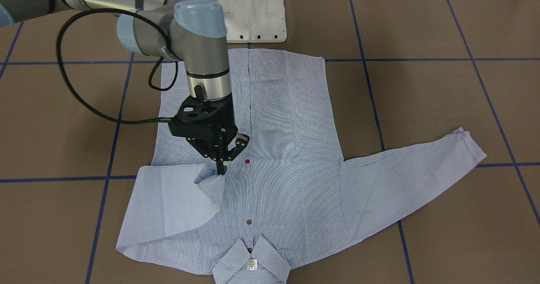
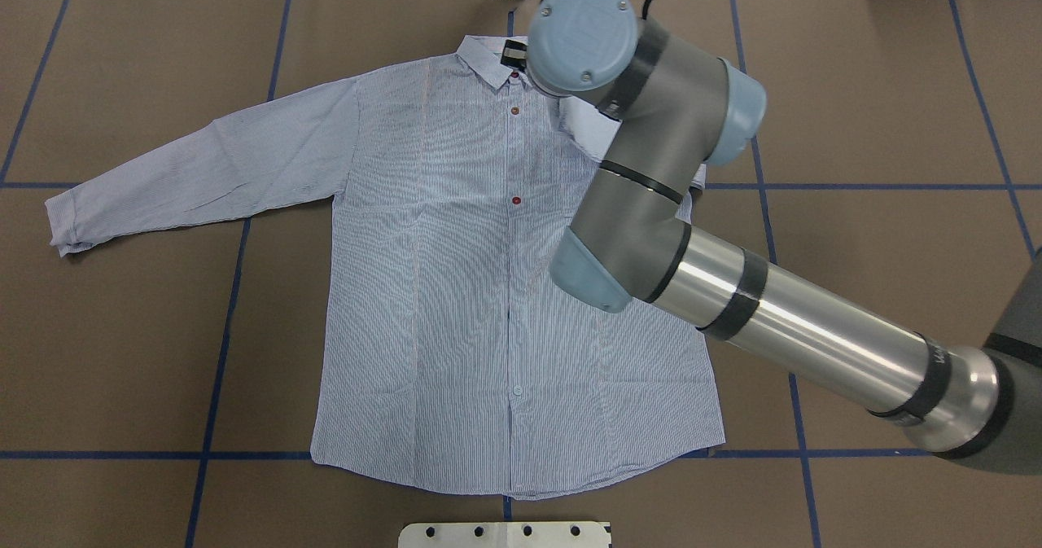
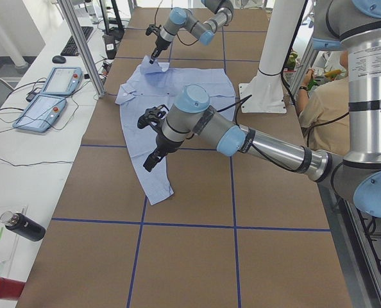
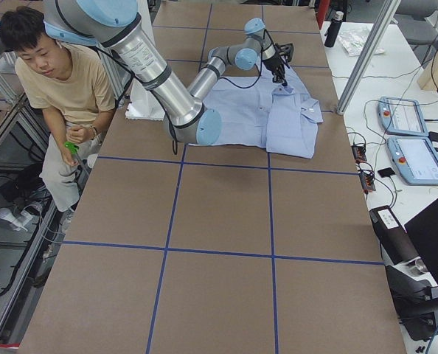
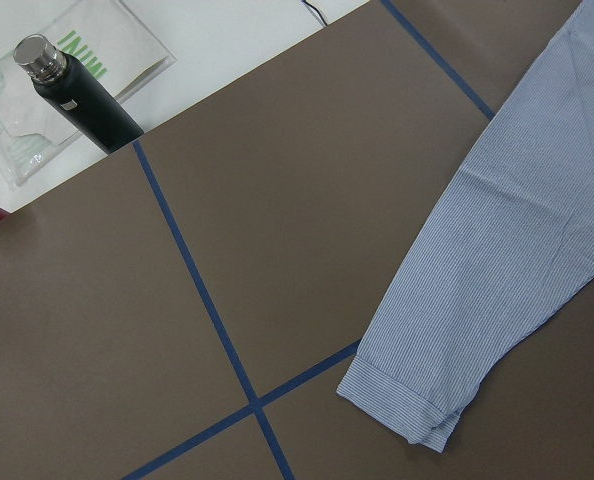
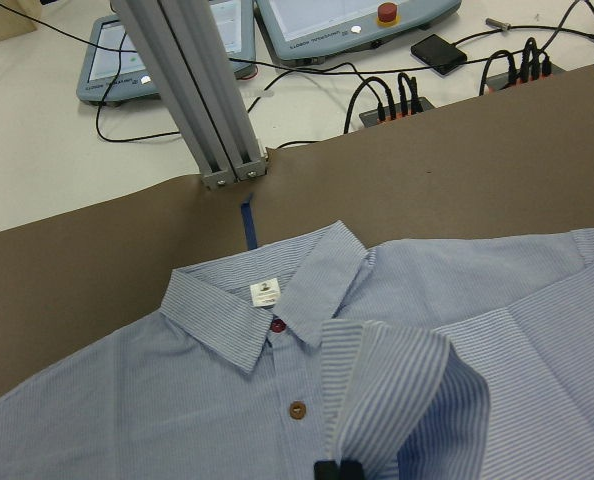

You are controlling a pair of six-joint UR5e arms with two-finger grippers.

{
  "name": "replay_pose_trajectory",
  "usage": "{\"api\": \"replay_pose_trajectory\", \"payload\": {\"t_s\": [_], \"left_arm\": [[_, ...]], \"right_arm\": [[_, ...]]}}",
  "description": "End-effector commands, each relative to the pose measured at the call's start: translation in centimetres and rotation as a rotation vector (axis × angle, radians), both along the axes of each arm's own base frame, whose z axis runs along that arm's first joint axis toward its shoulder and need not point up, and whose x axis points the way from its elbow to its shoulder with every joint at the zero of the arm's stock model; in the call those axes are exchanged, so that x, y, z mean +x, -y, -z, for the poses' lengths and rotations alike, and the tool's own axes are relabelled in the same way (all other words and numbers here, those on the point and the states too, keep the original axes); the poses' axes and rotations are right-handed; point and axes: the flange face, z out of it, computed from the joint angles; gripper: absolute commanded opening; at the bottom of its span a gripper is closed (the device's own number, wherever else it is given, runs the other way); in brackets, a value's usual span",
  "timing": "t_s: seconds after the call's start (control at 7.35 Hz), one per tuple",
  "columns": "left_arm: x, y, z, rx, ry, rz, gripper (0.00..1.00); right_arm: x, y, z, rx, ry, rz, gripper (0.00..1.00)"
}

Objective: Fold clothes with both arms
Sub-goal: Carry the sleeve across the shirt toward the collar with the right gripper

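Room and edges: The brown paper-covered counter with its blue tape grid lines is showing plenty of surface on both sides of the shirt body. The hem is sitting just short of the white pedestal base. The collar is lying near the far edge, close to a grey aluminium post.

Shirt spot: The light blue white-striped long-sleeved button-up shirt is lying flat, buttons up, mid-counter.

Right arm: The grey-silver jointed right arm is reaching in from the robot's right across the shirt body, with the wrist bending down so the tool is pointing at the cloth.

Right jaws: The black right gripper is clenching the cuff end of the right sleeve. It is holding it a bit above the chest, beside a red button.

Left arm: The matching left arm is stretching out high. The left gripper is hanging above the left sleeve. Only the side camera is catching it, and its jaws are standing wide open.

Which way it's pointing: The long axis is running straight out from the robot, with the collar facing away. The left sleeve is sticking out flat to the robot's left. The right sleeve is folding in over the front.
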Motion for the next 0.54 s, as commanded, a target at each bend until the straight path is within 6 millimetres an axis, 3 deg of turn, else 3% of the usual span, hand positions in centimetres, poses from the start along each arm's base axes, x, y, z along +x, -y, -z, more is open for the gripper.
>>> {"api": "replay_pose_trajectory", "payload": {"t_s": [0.0,0.41], "left_arm": [[0.0,-0.1,-0.1,-0.002,-0.002,-0.001,1.00],[0.0,-0.2,-0.3,-0.008,-0.002,-0.001,1.00]], "right_arm": [[-8.0,-0.2,4.9,0.009,-0.054,-0.080,0.00],[-15.8,-2.9,3.9,0.000,-0.152,-0.098,0.00]]}}
